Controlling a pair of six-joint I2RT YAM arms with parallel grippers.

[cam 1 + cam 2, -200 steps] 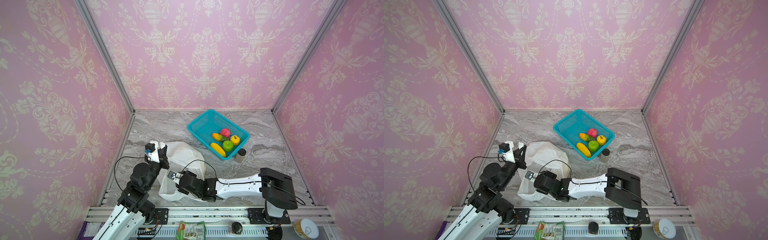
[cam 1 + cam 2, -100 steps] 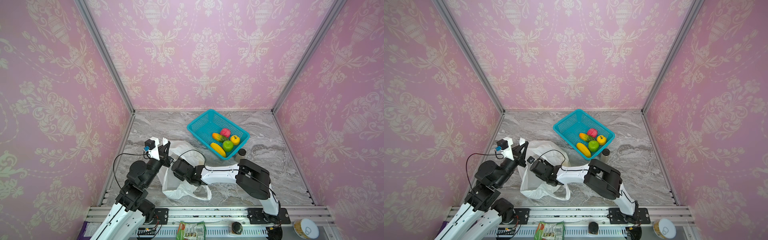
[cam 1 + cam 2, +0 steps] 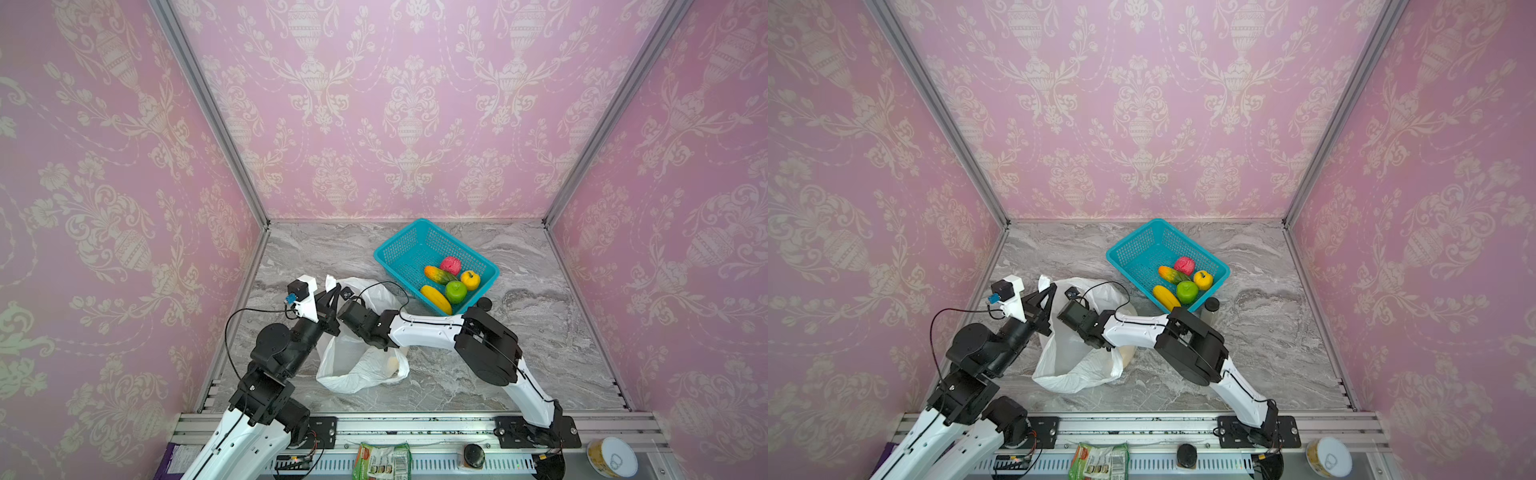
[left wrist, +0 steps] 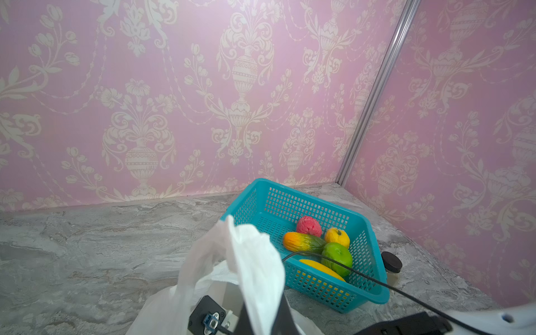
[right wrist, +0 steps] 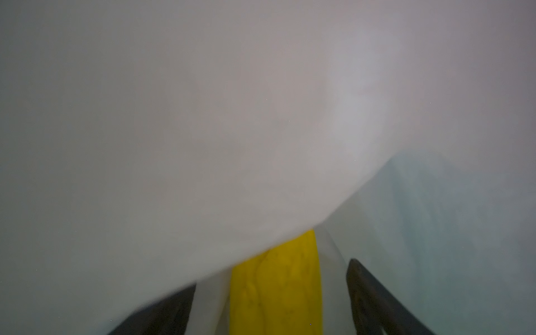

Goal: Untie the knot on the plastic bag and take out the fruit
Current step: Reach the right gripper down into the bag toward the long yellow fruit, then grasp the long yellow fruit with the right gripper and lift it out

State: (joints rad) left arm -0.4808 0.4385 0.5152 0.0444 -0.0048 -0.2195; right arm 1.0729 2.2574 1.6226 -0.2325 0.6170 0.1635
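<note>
The white plastic bag (image 3: 357,368) (image 3: 1073,365) stands pulled up near the left wall, its mouth hanging open; the knot is not in view. My left gripper (image 3: 331,293) (image 4: 265,317) is shut on a strip of the bag's top edge (image 4: 249,261), holding it up. My right arm's wrist (image 3: 361,320) reaches into the bag, and its fingers are hidden there in both top views. In the right wrist view my right gripper (image 5: 269,307) stands open inside the bag, with a yellow fruit (image 5: 275,290) between its spread fingers (image 5: 374,301). A pale yellowish shape (image 3: 392,365) shows through the bag's wall.
A teal basket (image 3: 399,249) stands behind and to the right of the bag, holding several fruits, among them a green apple (image 3: 456,291) and a banana (image 3: 435,299). A dark-lidded jar (image 3: 484,302) stands at its near corner. The left wall is close. A packet (image 3: 382,459) lies on the front rail.
My right arm has swung from low at the front up and back into the bag, and its jaws have widened. My left gripper has lifted the bag's edge higher.
</note>
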